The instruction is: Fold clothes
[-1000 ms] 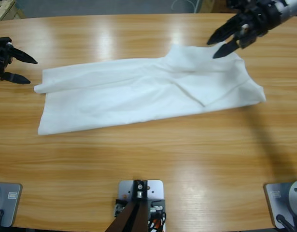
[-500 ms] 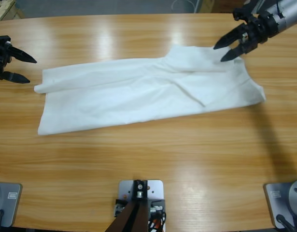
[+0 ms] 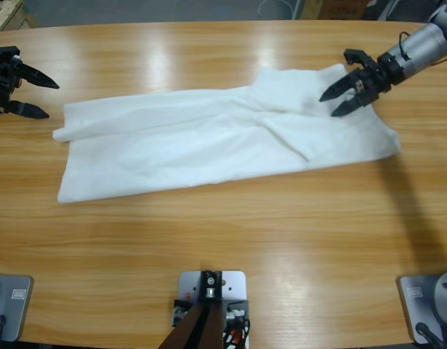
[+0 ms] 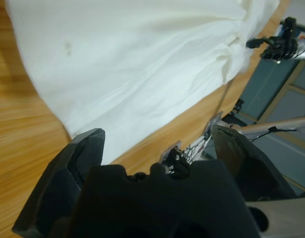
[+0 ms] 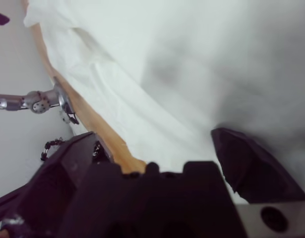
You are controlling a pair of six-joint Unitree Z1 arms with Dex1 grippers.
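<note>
The long, glossy wooden worktop (image 3: 230, 240) carries a plain white cotton T-shirt (image 3: 208, 138), folded into a long band across its middle. The right arm reaches in from the upper right corner, its black two-jawed end effector (image 3: 338, 96) spread open over the shirt's right end. The left end effector (image 3: 35, 97) hangs open at the left edge, just beside the shirt's other end.

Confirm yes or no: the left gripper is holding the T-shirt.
No: the left gripper hangs open beside the T-shirt, clear of its edge.
</note>
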